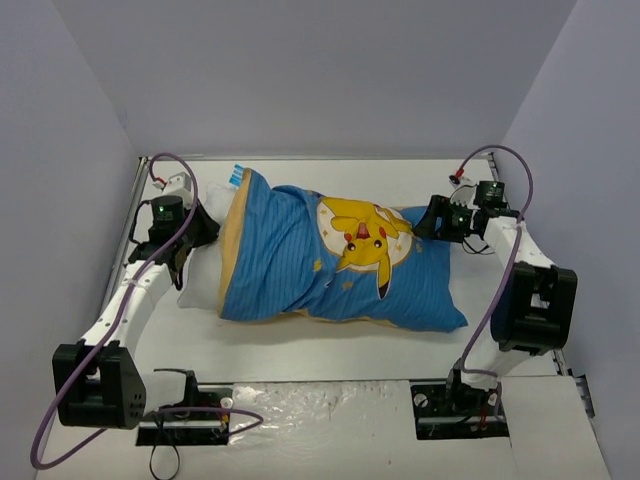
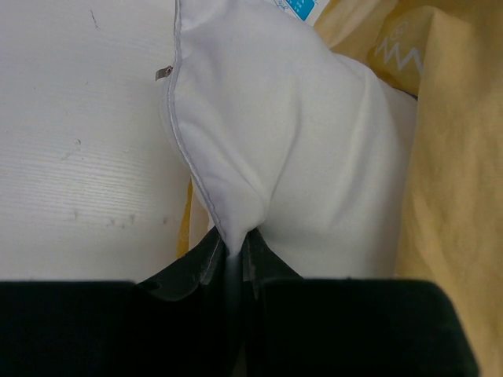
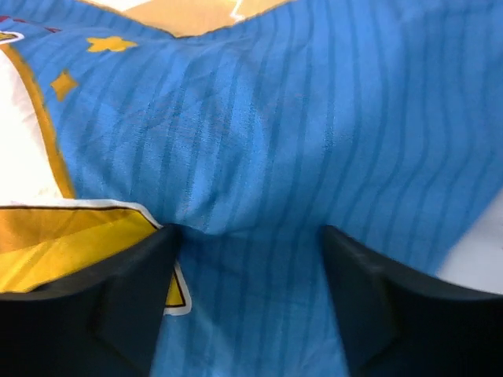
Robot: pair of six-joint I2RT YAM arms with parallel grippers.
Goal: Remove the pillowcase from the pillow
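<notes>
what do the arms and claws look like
The left arm and right arm are built alike: slim white links joined by boxy black joint housings, on black bases. The left cable and right cable are thin purple loops with red connectors near the wrists. A small green light glows on the left wrist. The left claw and right claw have plain black wedge-shaped fingers.

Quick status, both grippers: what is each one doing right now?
Left gripper: shut on the plump white pillow.
Right gripper: open, jaws astride the blue pinstriped pillowcase, gripping nothing.
</notes>
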